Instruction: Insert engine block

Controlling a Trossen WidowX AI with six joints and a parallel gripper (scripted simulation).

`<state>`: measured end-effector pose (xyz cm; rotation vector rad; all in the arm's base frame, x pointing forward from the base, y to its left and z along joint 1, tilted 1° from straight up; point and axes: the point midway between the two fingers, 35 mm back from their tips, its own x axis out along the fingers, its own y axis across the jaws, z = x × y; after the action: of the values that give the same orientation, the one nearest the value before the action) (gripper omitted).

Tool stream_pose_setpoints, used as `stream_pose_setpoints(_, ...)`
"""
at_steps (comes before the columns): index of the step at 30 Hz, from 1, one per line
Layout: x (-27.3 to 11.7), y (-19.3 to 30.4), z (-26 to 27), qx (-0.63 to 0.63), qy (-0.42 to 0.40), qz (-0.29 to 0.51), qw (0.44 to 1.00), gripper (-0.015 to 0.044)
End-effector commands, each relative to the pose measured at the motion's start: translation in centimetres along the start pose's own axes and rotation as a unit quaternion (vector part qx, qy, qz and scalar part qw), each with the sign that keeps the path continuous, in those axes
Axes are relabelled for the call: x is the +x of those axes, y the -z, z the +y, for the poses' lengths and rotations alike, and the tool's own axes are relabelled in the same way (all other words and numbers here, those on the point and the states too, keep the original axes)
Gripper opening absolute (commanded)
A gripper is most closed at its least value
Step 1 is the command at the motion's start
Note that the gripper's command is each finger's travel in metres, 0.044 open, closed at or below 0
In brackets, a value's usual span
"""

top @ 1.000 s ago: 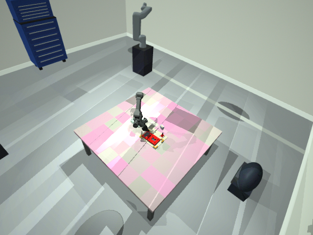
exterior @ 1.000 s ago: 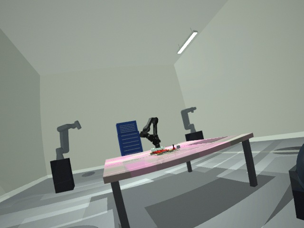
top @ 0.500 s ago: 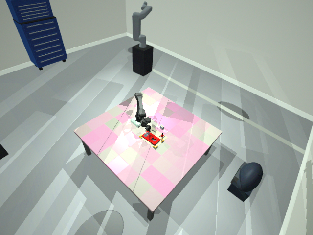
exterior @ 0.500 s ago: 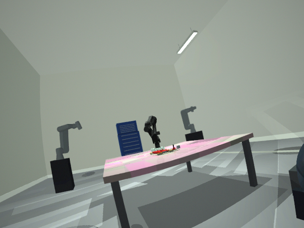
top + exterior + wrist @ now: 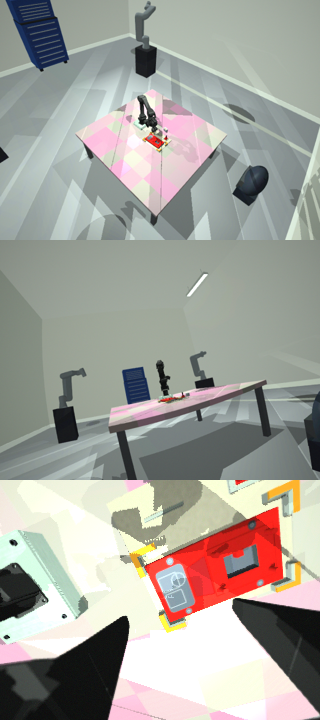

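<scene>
The red car body (image 5: 152, 140) (image 5: 168, 400) (image 5: 202, 577) lies flat between yellow corner brackets. Its opening (image 5: 156, 141) (image 5: 242, 562) has a small red rib at one long edge and looks grey and hollow inside. A light grey block (image 5: 165, 129) (image 5: 187, 394), apparently the engine block, stands on the table behind the car body; it is outside the wrist view, and its slot cannot be made out. My gripper (image 5: 155, 131) (image 5: 179, 612) is open and empty, above the car body's cockpit end, with its fingers spread wide.
A red piece with a black upright stick (image 5: 166, 138) (image 5: 183, 395) stands beside the car body. The pale green mounting plate (image 5: 139, 125) (image 5: 55, 565) of the arm lies at the wrist view's left. A yellow bracket (image 5: 174, 624) stands at the car body's near corner.
</scene>
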<state>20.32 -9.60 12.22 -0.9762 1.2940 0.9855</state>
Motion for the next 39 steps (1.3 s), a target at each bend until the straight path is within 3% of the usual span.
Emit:
stream_pose_setpoints(1,-0.2,-0.1,-0.1,0.000,-0.005,0.010,1.000,0.0440)
stream_pose_setpoints(11,0.3,-11.1,-3.6,-0.005,0.009,0.010,1.000,0.0440)
stream_pose_setpoints(19,1.3,-22.2,-2.2,0.000,-0.004,-0.001,1.000,0.0440)
stream_pose_setpoints(24,1.6,-22.3,-1.8,0.001,-0.005,-0.002,1.000,0.0440)
stream_pose_setpoints(28,6.0,-22.3,-1.7,0.001,-0.005,-0.002,1.000,0.0440)
stream_pose_setpoints(39,7.8,-22.2,-1.5,0.001,-0.005,-0.001,1.000,0.0440)
